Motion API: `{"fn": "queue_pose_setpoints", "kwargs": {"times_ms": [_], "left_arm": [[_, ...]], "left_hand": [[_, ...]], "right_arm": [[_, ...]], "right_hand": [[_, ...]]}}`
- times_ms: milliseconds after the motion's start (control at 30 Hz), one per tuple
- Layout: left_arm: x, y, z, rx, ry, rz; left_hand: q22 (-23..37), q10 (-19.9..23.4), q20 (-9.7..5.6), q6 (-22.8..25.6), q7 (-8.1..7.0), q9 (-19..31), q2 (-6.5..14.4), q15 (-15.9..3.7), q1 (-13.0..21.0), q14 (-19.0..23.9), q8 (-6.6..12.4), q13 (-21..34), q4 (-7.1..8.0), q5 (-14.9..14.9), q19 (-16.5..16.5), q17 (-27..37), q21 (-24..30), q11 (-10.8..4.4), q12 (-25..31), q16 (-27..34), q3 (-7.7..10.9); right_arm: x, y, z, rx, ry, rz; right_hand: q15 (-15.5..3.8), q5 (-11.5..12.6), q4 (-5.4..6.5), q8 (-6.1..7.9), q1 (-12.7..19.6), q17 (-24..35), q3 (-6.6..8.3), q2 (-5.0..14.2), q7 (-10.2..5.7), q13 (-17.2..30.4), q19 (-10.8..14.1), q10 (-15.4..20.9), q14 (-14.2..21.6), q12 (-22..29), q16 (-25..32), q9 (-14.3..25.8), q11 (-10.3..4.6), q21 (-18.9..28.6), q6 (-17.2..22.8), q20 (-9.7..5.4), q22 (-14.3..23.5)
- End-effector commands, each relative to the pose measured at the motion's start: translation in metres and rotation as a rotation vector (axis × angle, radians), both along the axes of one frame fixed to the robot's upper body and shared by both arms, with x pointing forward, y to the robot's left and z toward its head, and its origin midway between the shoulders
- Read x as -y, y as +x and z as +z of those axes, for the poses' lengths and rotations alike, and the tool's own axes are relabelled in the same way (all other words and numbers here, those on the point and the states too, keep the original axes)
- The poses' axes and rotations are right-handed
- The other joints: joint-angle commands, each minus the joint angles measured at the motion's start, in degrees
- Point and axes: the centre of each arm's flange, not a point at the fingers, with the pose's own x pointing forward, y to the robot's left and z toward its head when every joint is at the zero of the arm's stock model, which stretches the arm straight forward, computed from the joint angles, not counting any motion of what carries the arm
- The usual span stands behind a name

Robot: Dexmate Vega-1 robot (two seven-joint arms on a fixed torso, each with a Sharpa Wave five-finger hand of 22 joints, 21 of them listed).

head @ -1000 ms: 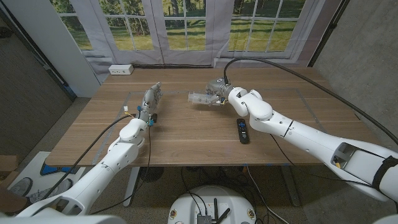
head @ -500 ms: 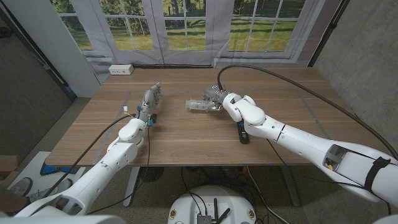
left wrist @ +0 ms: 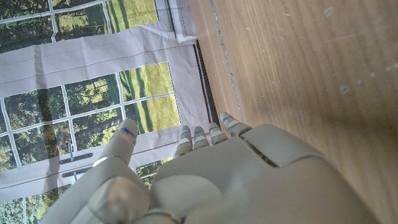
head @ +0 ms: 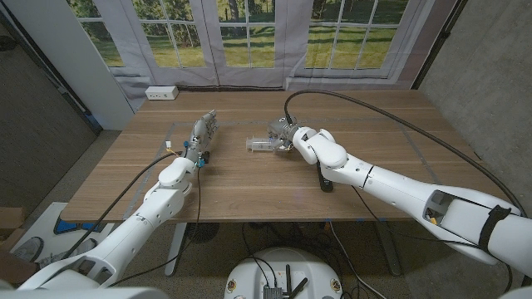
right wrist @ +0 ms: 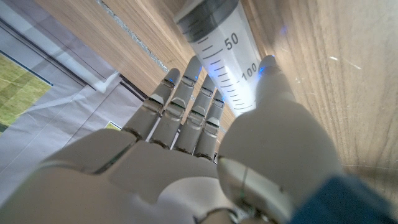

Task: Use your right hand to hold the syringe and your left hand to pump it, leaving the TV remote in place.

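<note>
Syringe (head: 259, 143) gripped at its barrel by the right hand (head: 287, 133), fingers (right wrist: 186, 102) wrapped on one side and thumb on the other, printed scale marks showing between them in the right wrist view.

Near to far: TV remote (head: 324, 176) lying on the tabletop (head: 249, 178), right beneath the right forearm; likely to be nudged out of place if that arm sags or swings during pumping. Beyond it, syringe held out toward the middle of the tabletop, left hand (head: 202, 133) well apart from it, fingers straight and close together, holding nothing. Could slip or twist in the grasp once pushed end-on, being smooth and clear. Barrel apparently empty; no liquid visible, dark plunger seal (right wrist: 208, 14) seen inside.
</note>
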Motion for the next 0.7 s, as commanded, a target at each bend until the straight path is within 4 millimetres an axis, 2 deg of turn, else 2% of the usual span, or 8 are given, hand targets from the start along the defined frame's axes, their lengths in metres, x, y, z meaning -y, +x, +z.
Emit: {"fn": "queue_pose_setpoints", "kwargs": {"times_ms": [33,133,267,300,533,567,667,700], "left_arm": [[0.0,0.004,0.0,-0.004,-0.006,-0.002],[0.0,0.004,0.0,-0.01,-0.001,0.0],[0.001,0.005,0.0,-0.011,0.003,-0.003],[0.001,0.005,0.0,-0.011,0.002,-0.002],[0.001,0.005,0.0,-0.012,0.001,-0.003],[0.001,0.005,0.0,-0.012,0.001,-0.003],[0.002,0.006,0.0,-0.012,0.001,-0.005],[0.002,0.006,0.0,-0.013,0.001,-0.005]], "left_hand": [[0.12,0.31,-3.82,0.37,-0.31,0.02,4.2,-1.89,0.46,0.29,0.28,0.11,0.24,0.01,-0.03,0.14,0.1,0.01,0.34,0.31,-0.22],[0.13,0.32,-3.76,0.46,-0.24,0.02,4.27,-1.81,0.48,0.35,0.3,0.12,0.28,0.02,0.01,0.15,0.11,0.05,0.33,0.32,-0.2],[0.13,0.43,-3.64,0.52,-0.23,0.02,4.45,-1.7,0.5,0.46,0.3,0.12,0.4,0.04,0.06,0.18,0.14,-0.01,0.36,0.35,-0.15],[0.13,0.43,-3.62,0.51,-0.23,0.03,4.48,-1.66,0.5,0.5,0.29,0.12,0.43,0.05,0.07,0.18,0.14,0.03,0.35,0.37,-0.15],[0.14,0.62,-3.54,0.64,-0.23,0.03,4.69,-1.6,0.5,0.62,0.31,0.12,0.63,0.08,0.14,0.22,0.17,0.07,0.4,0.4,-0.09],[0.14,0.63,-3.52,0.67,-0.27,0.04,4.71,-1.6,0.5,0.71,0.32,0.12,0.67,0.08,0.16,0.22,0.18,0.06,0.4,0.43,-0.08],[0.14,0.66,-3.51,0.69,-0.23,0.04,4.75,-1.59,0.51,0.78,0.31,0.12,0.74,0.09,0.23,0.23,0.21,0.07,0.4,0.45,-0.07],[0.15,0.7,-3.49,0.74,-0.22,0.04,4.76,-1.53,0.51,0.83,0.33,0.12,0.77,0.09,0.23,0.23,0.2,0.11,0.41,0.46,-0.06]], "right_arm": [[-0.005,0.004,-0.002,-0.023,-0.031,-0.015],[-0.006,0.005,-0.002,-0.038,-0.039,-0.017],[-0.006,0.005,-0.002,-0.046,-0.04,-0.015],[-0.006,0.004,-0.001,-0.048,-0.039,-0.013],[-0.006,-0.001,0.004,-0.065,-0.04,-0.016],[-0.006,-0.001,0.005,-0.066,-0.041,-0.017],[-0.006,-0.002,0.007,-0.086,-0.044,-0.021],[-0.006,-0.003,0.008,-0.089,-0.045,-0.023]], "right_hand": [[-7.47,0.27,-0.05,-0.49,5.89,0.24,-0.23,6.87,-4.48,0.24,-0.36,0.69,-0.49,-0.18,-0.3,0.23,-1.3,-0.07,3.63,-3.88,0.19],[-7.25,0.21,0.04,-0.88,5.39,0.29,-0.59,6.43,-4.46,0.35,-0.43,-0.21,-1.09,-0.47,-0.61,0.23,-1.03,-0.08,2.76,-3.75,0.19],[-7.03,0.02,0.23,-1.53,4.3,0.5,-1.39,5.44,-4.17,0.57,-0.52,-1.86,-1.95,-0.92,-0.94,0.21,0.03,-0.07,1.36,-2.84,0.19],[-6.9,-0.04,0.31,-1.71,3.95,0.53,-1.62,5.14,-4.14,0.62,-0.57,-2.16,-2.25,-0.97,-1.06,0.21,-0.11,-0.08,0.97,-2.53,0.18],[-6.18,-0.51,0.91,-4.12,0.89,1.22,-3.4,3.34,-3.56,0.79,-1.1,-7.54,-5.74,-2.03,-2.09,0.21,1.52,-0.21,-4.29,0.06,0.19],[-6.0,-0.61,1.07,-4.89,0.23,1.49,-3.71,3.15,-3.52,0.79,-1.36,-8.79,-6.43,-2.16,-2.17,0.19,2.01,-0.27,-5.96,0.73,0.19],[-5.72,-0.8,1.25,-6.0,-0.91,2.05,-4.32,2.73,-3.58,0.74,-1.67,-10.42,-8.15,-2.11,-2.39,0.23,2.4,-0.3,-8.39,1.37,0.19],[-5.54,-0.89,1.29,-6.28,-1.31,2.15,-4.53,2.5,-3.57,0.7,-1.92,-11.35,-9.06,-2.24,-2.67,0.24,2.59,-0.36,-9.0,2.13,0.2]]}}
